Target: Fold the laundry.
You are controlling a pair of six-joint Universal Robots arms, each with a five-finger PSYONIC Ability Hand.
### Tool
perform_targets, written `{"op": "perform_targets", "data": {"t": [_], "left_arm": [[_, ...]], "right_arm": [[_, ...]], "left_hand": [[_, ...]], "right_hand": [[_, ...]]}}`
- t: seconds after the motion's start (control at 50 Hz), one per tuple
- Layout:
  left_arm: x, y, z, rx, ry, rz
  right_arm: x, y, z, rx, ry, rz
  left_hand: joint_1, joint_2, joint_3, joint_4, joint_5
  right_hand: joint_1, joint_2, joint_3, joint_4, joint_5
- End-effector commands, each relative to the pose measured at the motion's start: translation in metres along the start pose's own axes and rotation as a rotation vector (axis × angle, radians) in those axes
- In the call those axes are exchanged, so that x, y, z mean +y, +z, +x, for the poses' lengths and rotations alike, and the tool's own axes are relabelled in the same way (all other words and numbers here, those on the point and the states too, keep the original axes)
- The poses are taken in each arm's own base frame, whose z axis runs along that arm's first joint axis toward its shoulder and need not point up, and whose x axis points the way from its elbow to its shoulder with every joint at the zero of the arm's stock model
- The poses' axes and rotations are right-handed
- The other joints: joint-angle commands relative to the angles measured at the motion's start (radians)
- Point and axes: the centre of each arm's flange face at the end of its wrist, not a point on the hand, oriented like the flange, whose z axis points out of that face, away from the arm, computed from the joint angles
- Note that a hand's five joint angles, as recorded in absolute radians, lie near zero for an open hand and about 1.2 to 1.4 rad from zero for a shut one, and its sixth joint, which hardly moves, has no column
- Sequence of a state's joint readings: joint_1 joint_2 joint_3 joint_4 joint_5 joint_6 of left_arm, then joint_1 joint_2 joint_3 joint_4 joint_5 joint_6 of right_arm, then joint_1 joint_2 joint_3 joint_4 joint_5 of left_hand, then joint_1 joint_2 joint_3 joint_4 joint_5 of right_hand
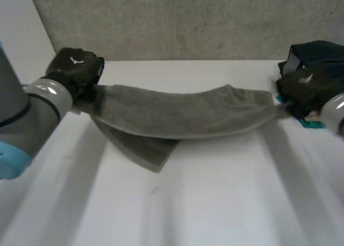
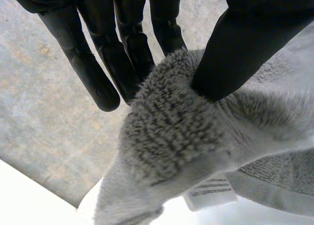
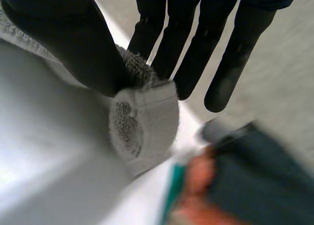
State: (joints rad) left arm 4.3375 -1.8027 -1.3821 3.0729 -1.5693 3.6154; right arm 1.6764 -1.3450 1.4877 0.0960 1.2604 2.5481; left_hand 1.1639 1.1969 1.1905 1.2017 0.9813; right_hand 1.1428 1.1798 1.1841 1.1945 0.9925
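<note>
white table (image 1: 215,203), grey wall (image 1: 188,20) behind | grey towel (image 1: 183,114) long axis left-right, sagging mid-span | left hand (image 1: 75,69) pinches its left end; right hand (image 1: 301,93) pinches its right end

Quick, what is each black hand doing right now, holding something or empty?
Left hand: shut, pinching one end of the grey terry towel.
Right hand: shut, pinching the towel's other end.

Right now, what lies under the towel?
The white table, where a hanging fold of the towel rests. Left hand and right hand pinch its ends. The table under that fold is hidden.
</note>
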Motion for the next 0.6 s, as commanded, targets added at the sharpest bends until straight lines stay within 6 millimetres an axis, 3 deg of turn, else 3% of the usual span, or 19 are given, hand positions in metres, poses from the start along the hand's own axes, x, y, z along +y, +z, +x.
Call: {"op": "perform_targets", "data": {"t": [0.02,0.12,0.2,0.3,0.36,0.38,0.44,0.46,0.5,0.52,0.6], "left_arm": [[-0.033,-0.033,-0.023,-0.029,0.009,0.061],[-0.047,-0.039,-0.027,-0.01,0.0,0.119],[-0.025,-0.014,-0.015,0.038,0.006,0.046],[0.006,0.033,-0.004,0.052,0.005,-0.037],[0.006,0.053,-0.004,0.038,0.014,-0.006],[-0.004,0.067,-0.011,0.006,0.011,0.06],[-0.03,0.085,-0.025,-0.069,0.013,0.198],[-0.05,0.092,-0.037,-0.124,0.008,0.295],[-0.072,0.095,-0.049,-0.183,0.005,0.396],[-0.095,0.093,-0.062,-0.24,-0.003,0.494],[-0.134,0.083,-0.082,-0.328,-0.046,0.658]], "right_arm": [[-0.07,-0.057,0.038,0.115,-0.08,0.106],[-0.065,-0.049,0.033,0.048,-0.068,0.057],[-0.054,-0.027,0.013,-0.032,-0.114,0.001],[-0.033,0.019,0.003,-0.023,-0.16,-0.076],[-0.041,0.041,0.006,0.036,-0.171,-0.022],[-0.051,0.055,0.012,0.099,-0.172,0.036],[-0.07,0.074,0.028,0.216,-0.158,0.161],[-0.088,0.081,0.042,0.305,-0.139,0.272],[-0.109,0.083,0.058,0.392,-0.105,0.395],[-0.117,0.082,0.064,0.427,-0.078,0.451],[-0.156,0.07,0.09,0.575,0.082,0.763]], "left_hand": [[0.232,0.199,0.206,0.195,0.24],[0.232,0.199,0.206,0.195,0.24],[0.232,0.199,0.206,0.195,0.24],[0.232,0.199,0.206,0.195,0.24],[0.232,0.199,0.206,0.195,0.24],[0.232,0.199,0.206,0.195,0.24],[0.232,0.199,0.206,0.195,0.24],[0.232,0.199,0.206,0.195,0.24],[0.232,0.199,0.206,0.195,0.24],[0.232,0.199,0.206,0.195,0.24],[0.232,0.199,0.206,0.195,0.24]], "right_hand": [[0.253,0.217,0.212,0.202,0.229],[0.253,0.217,0.212,0.202,0.229],[0.253,0.217,0.212,0.202,0.229],[0.253,0.217,0.212,0.202,0.229],[0.253,0.217,0.212,0.202,0.229],[0.253,0.217,0.212,0.202,0.229],[0.253,0.217,0.212,0.202,0.229],[0.253,0.217,0.212,0.202,0.229],[0.253,0.217,0.212,0.202,0.229],[0.253,0.217,0.212,0.202,0.229],[0.253,0.217,0.212,0.202,0.229]]}}
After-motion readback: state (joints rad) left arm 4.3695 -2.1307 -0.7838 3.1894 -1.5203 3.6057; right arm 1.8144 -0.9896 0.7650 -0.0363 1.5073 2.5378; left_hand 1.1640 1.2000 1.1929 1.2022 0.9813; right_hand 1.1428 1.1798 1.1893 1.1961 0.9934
